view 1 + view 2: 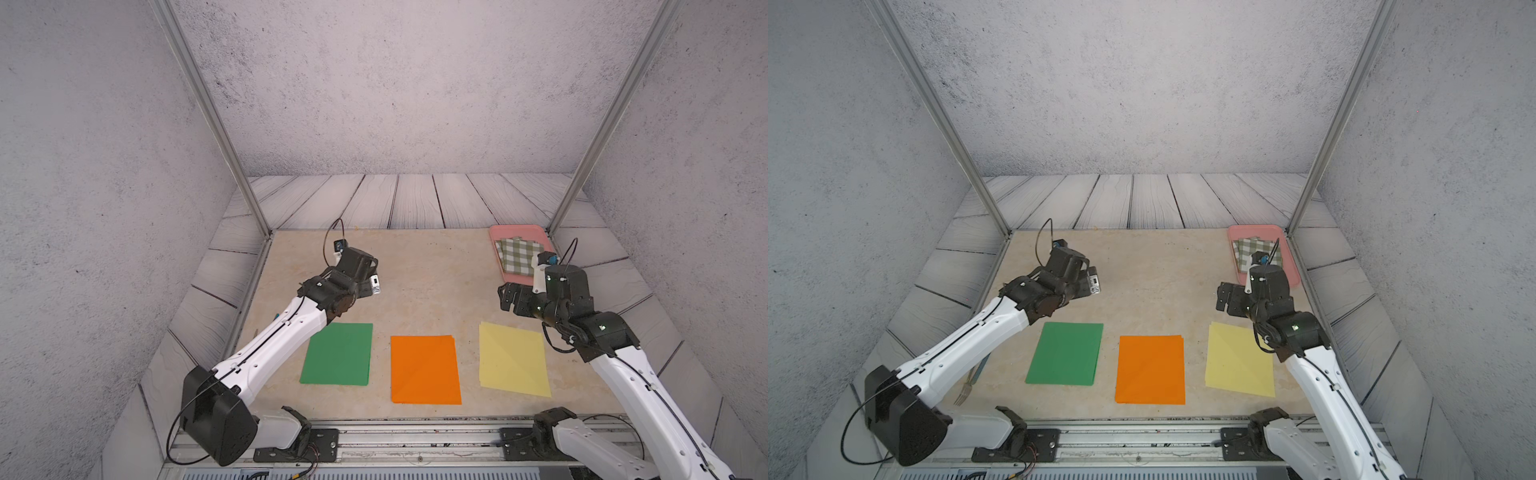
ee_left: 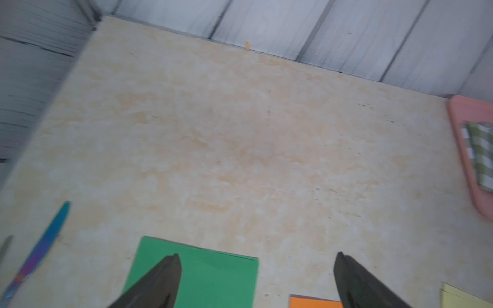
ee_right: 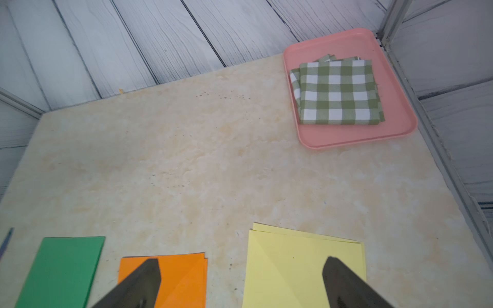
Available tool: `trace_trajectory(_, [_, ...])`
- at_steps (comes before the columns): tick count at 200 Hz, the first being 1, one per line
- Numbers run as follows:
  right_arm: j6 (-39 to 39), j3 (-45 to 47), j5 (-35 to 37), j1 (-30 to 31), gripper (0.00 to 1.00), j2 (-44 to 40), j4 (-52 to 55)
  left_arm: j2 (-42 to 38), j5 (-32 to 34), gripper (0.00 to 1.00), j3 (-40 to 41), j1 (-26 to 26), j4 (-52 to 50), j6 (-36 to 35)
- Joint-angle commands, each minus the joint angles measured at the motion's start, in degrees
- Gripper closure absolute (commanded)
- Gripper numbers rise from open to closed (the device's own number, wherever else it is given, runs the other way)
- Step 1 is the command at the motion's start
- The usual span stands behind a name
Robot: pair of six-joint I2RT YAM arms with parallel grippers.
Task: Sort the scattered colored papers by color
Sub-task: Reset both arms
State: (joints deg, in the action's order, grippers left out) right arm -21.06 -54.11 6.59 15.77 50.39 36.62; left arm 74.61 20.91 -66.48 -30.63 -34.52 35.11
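Two grippers, both hovering above a beige marbled table [image 1: 432, 274], neither touching anything. First the left gripper [image 2: 258, 255]: dark fingers spread wide, nothing between them, held over bare table beyond the far edge of the green papers [image 2: 213, 280]. Then the right gripper [image 3: 242, 259]: likewise spread wide and empty, held beyond the far edges of the orange papers [image 3: 184, 277] and the yellow papers [image 3: 288, 266]. Nearer the robot, three neat piles side by side in a row, apart from one another: green on the left arm's side, orange in the middle, yellow on the right arm's side. Two sheets in each pile, six in all, told by a thin strip of the lower sheet peeping out: along the far edge of the yellow, at the orange's far corner toward the yellow, down the green's side facing the orange. Plain flat rectangles, matte, one solid colour each, the yellow pale; faint diagonal creases across the orange and yellow top sheets. Further out, in the far corner on the right arm's side, one pink tray [image 3: 354, 133] holding one folded green-and-white checked cloth [image 3: 337, 92]. Near the table's edge on the left arm's side, one fork [image 1: 962, 392] and one slim bluish utensil, partly hidden under the arm.
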Motion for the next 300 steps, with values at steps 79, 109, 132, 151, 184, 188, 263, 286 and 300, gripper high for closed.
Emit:
trace_trajectory(79, [8.84, 28.34, 13.30, -4.76, 0.01, -3.08, -38.62, -16.05, 7.85, 0.04, 27.69, 24.55, 19.22, -18.24])
trace_trajectory(109, [12.00, 33.89, 9.22, -6.92, 0.01, -0.15, -48.70, -12.42, 7.05, 0.04, 27.98, 27.00, 23.77, -20.95])
trace_trajectory(132, [14.68, 34.55, 7.16, -8.55, 0.01, 3.87, -55.49, -8.48, 4.78, 0.04, 27.72, 29.59, 25.66, -20.04])
trace_trajectory(151, [17.63, 35.74, 4.63, -10.87, 0.01, 10.42, -65.75, -6.21, 2.59, 0.04, 27.60, 31.52, 27.94, -18.97])
trace_trajectory(184, [17.15, 33.87, -1.21, -14.42, 0.01, 24.81, -77.62, -3.54, -2.18, 0.04, 28.20, 34.88, 34.38, -21.34])
trace_trajectory(188, [17.12, 33.73, -1.39, -14.65, 0.01, 26.37, -79.09, -3.05, -2.64, 0.04, 28.29, 35.24, 35.04, -21.59])
trace_trajectory(263, [16.67, 28.92, -6.59, -17.11, 0.01, 37.33, -80.04, 8.99, -14.69, 0.04, 28.56, 40.50, 50.22, -21.62])
trace_trajectory(286, [16.70, 28.84, -6.59, -17.21, 0.01, 37.45, -79.90, 11.49, -16.13, 0.04, 27.73, 40.41, 51.93, -20.76])
trace_trajectory(300, [16.70, 28.73, -6.59, -17.18, 0.01, 37.41, -79.80, 12.46, -16.50, 0.04, 27.00, 40.32, 51.25, -21.21])
